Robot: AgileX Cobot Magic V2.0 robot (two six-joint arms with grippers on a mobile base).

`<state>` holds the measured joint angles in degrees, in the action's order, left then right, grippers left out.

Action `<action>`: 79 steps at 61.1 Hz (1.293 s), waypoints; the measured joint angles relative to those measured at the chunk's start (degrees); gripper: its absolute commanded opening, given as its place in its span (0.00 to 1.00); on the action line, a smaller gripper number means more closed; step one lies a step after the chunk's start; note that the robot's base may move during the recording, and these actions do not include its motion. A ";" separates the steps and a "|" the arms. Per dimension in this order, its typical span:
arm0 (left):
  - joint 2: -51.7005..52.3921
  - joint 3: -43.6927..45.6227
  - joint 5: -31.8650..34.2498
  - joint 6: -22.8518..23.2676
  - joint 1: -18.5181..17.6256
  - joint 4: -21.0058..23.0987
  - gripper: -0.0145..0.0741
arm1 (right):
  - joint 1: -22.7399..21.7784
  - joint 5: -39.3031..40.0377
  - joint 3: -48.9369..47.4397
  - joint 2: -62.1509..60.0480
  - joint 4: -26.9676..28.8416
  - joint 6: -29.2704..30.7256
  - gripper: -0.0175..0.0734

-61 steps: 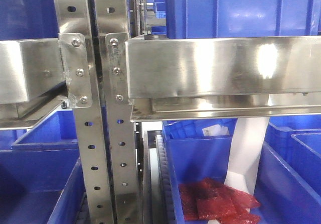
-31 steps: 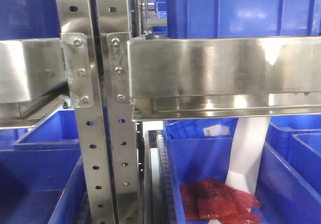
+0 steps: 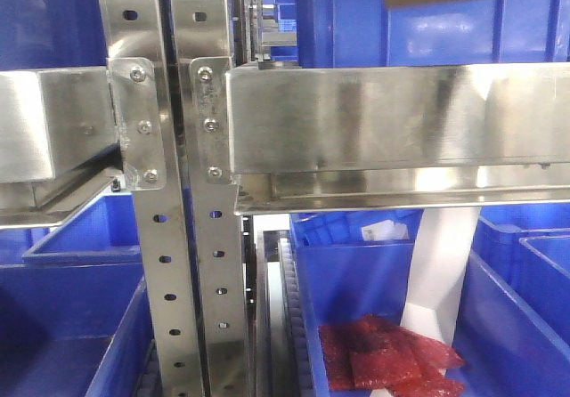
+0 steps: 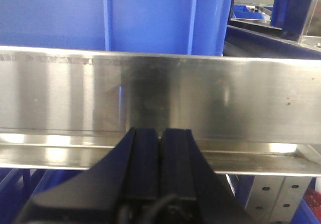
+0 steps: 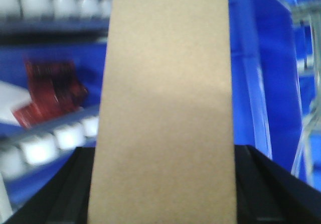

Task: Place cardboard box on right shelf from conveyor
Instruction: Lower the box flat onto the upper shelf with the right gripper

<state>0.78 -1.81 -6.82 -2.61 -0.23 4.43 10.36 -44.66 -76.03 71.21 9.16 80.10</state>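
Tan, one cardboard box clamped in right gripper, left gripper closed empty, two steel shelf beams

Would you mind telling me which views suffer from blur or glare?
Right wrist view: background motion-blurred, cardboard box soft and filling the frame. Front view: bright glare patches on the right shelf beam. Left wrist view: fairly sharp, mild sheen on steel.

Tan cardboard box above steel right shelf

left gripper jaws pressed together, empty. right gripper jaws clamped either side of cardboard box.
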 measured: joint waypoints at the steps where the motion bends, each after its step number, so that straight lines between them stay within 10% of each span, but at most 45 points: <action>1: 0.00 0.00 0.00 0.00 0.00 0.00 0.03 | -0.62 0.25 0.00 0.58 0.68 1.96 0.40; 15: 0.00 0.00 0.00 0.00 0.00 0.00 0.03 | -7.00 3.43 0.00 6.47 9.88 13.43 0.40; 48: 0.00 0.00 0.00 0.00 0.00 0.00 0.03 | -11.51 6.51 -0.56 15.60 13.89 15.59 0.42; 63: 0.00 0.00 0.00 0.00 0.00 0.00 0.03 | -11.74 7.80 -0.67 16.12 15.09 13.35 0.91; 79: 0.00 0.00 0.00 0.00 0.00 0.00 0.03 | -11.74 9.66 -0.41 17.36 16.88 6.03 0.89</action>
<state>0.78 -1.81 -6.82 -2.61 -0.23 4.43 -1.37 -35.00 -76.45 88.57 26.04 86.13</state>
